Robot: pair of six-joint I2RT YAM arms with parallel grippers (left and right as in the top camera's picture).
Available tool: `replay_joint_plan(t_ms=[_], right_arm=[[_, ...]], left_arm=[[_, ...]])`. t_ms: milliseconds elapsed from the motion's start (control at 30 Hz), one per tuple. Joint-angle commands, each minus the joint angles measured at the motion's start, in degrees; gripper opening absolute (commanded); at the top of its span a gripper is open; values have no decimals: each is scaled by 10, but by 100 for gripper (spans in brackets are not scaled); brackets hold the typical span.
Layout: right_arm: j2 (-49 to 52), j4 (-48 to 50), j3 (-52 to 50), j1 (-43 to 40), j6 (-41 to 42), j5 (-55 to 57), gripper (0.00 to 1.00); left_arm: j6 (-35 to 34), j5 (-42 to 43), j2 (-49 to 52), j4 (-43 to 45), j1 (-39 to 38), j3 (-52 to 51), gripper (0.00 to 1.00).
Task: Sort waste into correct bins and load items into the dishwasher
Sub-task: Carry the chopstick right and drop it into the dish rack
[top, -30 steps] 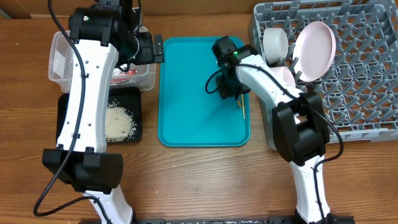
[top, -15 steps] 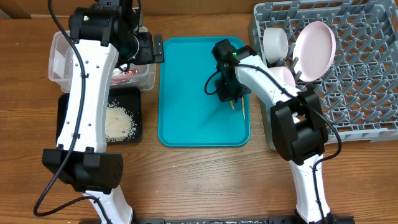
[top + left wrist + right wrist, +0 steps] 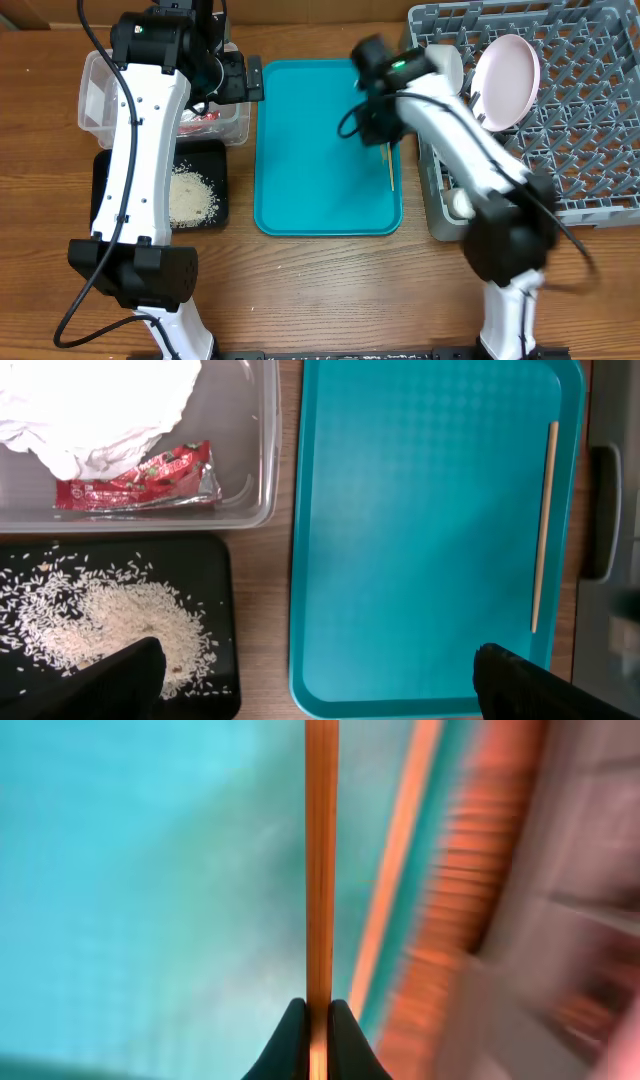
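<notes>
My right gripper (image 3: 377, 135) is shut on a thin wooden chopstick (image 3: 320, 870) and holds it over the right side of the teal tray (image 3: 310, 150); the arm is blurred. A second chopstick (image 3: 391, 170) lies along the tray's right rim, also in the left wrist view (image 3: 543, 525). My left gripper (image 3: 330, 685) is wide open and empty, high above the clear tub (image 3: 95, 95). The tub holds the white napkin (image 3: 90, 400) and the red wrapper (image 3: 140, 475). Rice (image 3: 100, 625) lies in the black tray (image 3: 215, 160). The round plate (image 3: 505, 80) stands in the grey dish rack (image 3: 580, 140).
A white cup (image 3: 447, 62) stands in the rack's back left corner, partly behind my right arm. The rack's left wall is close to the tray's right rim. Bare wooden table (image 3: 330, 290) lies in front of the tray.
My right gripper has lifted off the tray and swung back and right toward the rack with the chopstick. The left arm has not moved.
</notes>
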Motion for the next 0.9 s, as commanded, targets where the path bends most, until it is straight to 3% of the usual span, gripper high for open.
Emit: replay_joint_plan(t_ms=[0,300,567,867], right_arm=[[-144,-45,34,-39,3,35,4],[-209,-169,19,-155,1,81,4],[-208,-128,-139,-223,-97,115,4],[-207,-80,-219,-261,-99,156,4]], left_arm=[[-5,-3,-6,0,1,-1,100],[-6,-3,-6,0,0,-1,100],[-6,-3,-6,0,1,-1,100],[-6,-3,-6,0,0,-1,100]])
